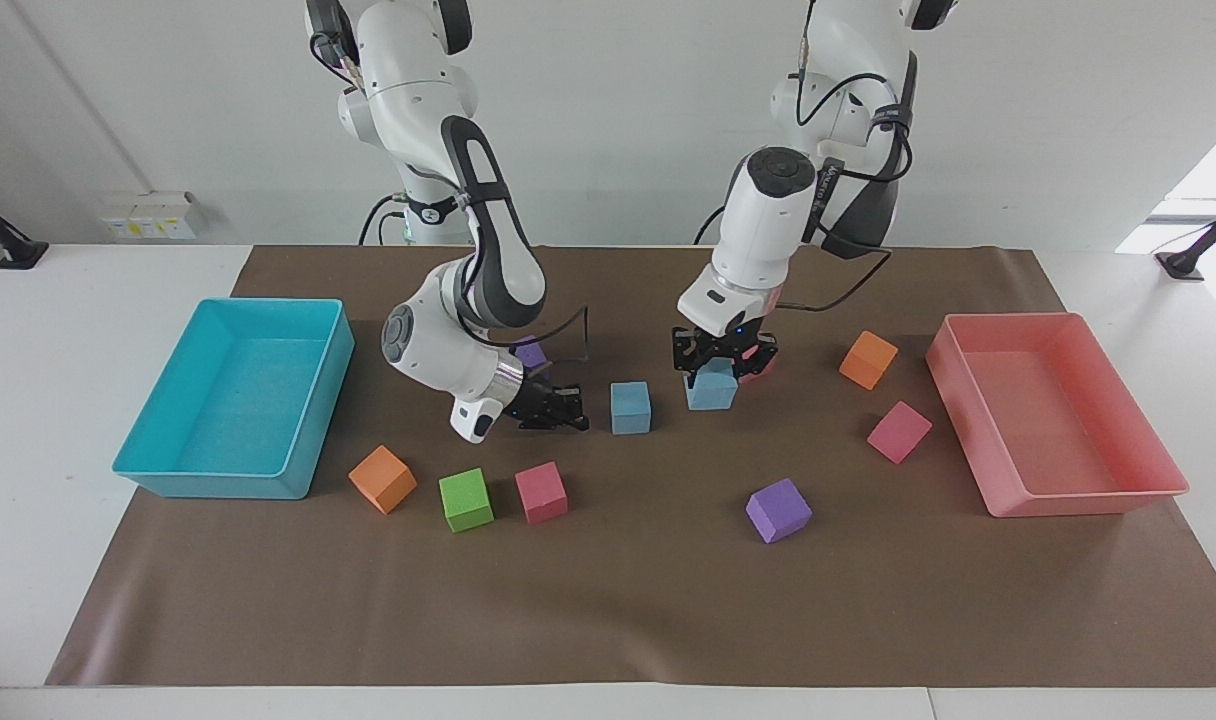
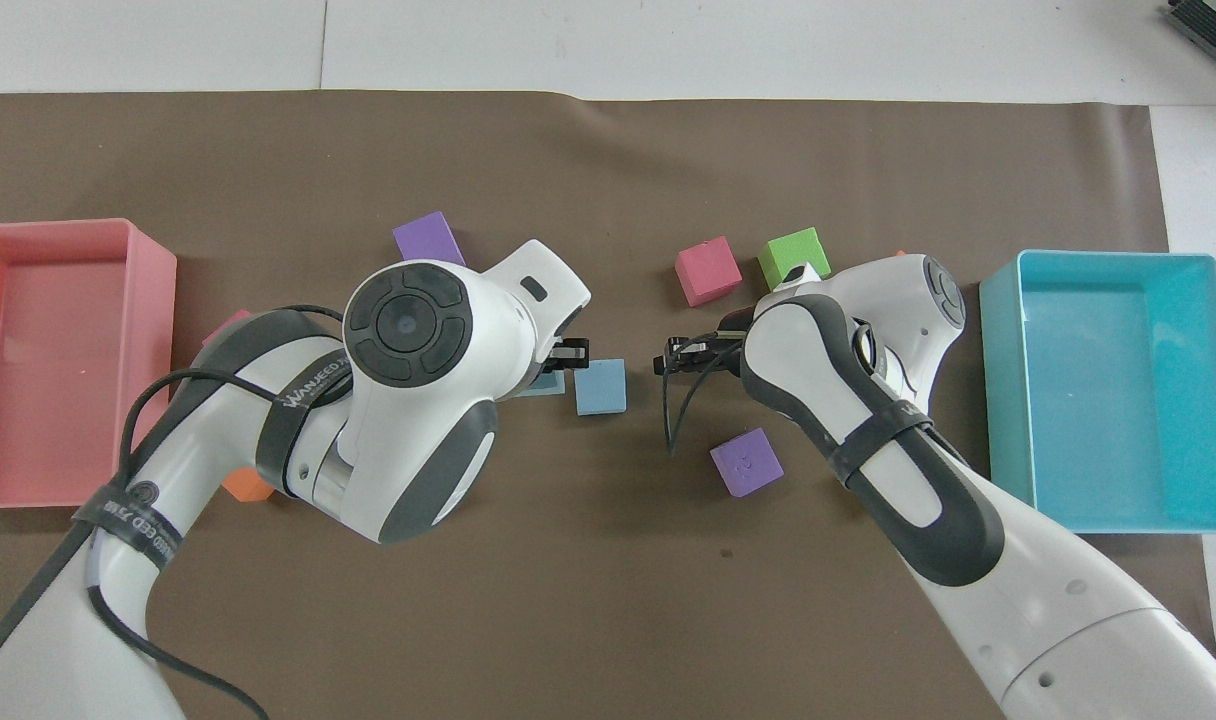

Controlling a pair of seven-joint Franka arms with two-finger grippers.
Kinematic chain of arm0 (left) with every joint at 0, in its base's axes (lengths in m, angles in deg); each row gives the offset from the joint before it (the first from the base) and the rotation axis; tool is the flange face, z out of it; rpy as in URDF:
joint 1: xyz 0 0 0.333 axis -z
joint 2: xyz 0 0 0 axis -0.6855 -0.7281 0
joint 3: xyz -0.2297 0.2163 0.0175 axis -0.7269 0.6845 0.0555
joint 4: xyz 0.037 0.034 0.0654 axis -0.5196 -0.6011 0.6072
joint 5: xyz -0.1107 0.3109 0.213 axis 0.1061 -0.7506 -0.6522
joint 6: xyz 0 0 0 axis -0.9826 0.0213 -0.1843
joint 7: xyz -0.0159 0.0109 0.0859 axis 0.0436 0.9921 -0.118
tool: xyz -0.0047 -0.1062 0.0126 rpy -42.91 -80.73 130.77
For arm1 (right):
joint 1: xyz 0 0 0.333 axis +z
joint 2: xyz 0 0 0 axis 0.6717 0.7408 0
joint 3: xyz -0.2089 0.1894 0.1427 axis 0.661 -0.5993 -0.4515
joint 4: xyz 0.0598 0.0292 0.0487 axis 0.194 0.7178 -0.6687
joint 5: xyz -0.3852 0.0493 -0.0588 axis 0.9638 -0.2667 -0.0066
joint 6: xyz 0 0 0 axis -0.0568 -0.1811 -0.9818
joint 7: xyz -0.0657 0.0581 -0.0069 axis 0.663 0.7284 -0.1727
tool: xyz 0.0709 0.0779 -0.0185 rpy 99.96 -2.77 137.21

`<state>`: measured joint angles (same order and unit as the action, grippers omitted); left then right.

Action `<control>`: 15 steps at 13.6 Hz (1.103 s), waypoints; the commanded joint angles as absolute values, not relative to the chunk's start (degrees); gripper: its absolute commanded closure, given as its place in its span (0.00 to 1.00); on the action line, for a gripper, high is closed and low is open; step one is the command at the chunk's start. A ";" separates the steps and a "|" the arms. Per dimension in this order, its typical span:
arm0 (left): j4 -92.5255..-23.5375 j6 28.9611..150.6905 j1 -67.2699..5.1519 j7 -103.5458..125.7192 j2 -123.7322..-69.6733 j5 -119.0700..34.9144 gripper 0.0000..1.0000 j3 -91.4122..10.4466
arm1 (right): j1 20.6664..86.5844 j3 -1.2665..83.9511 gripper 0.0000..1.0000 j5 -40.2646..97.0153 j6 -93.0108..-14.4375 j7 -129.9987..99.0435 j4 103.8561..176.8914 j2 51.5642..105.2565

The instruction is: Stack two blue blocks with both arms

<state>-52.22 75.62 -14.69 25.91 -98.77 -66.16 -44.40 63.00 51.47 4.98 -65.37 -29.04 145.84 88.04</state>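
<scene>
We see our left gripper [image 1: 721, 358] clenched on one small sky-blue matte foam cube [image 1: 712, 389], held aloft. Its twin cube [image 1: 630, 407] sits on the brown mat [image 1: 608, 600] just beside it; our right gripper [image 1: 568, 410], jaws pinched together on nothing, waits beside that twin.

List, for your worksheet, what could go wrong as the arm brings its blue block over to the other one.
1. The left gripper holds the carried blue block high, to one side of the resting blue block; if lowered too soon, it might knock it instead of stacking.
2. The shut right gripper waits close beside the resting block, so the two grippers could collide.
3. The grip seems to hold only the carried block's top, so it may tilt when released.
</scene>
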 commanded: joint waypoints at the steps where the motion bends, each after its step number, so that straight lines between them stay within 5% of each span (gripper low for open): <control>1: -45.54 75.37 -10.41 31.14 -104.38 -66.16 1.00 -43.26 | 62.85 51.27 1.00 3.86 -66.55 -30.42 147.45 86.80; 15: -44.98 76.16 -8.38 31.24 -108.70 -68.88 1.00 -43.17 | 62.85 51.27 1.00 3.94 -66.56 -30.42 147.45 86.80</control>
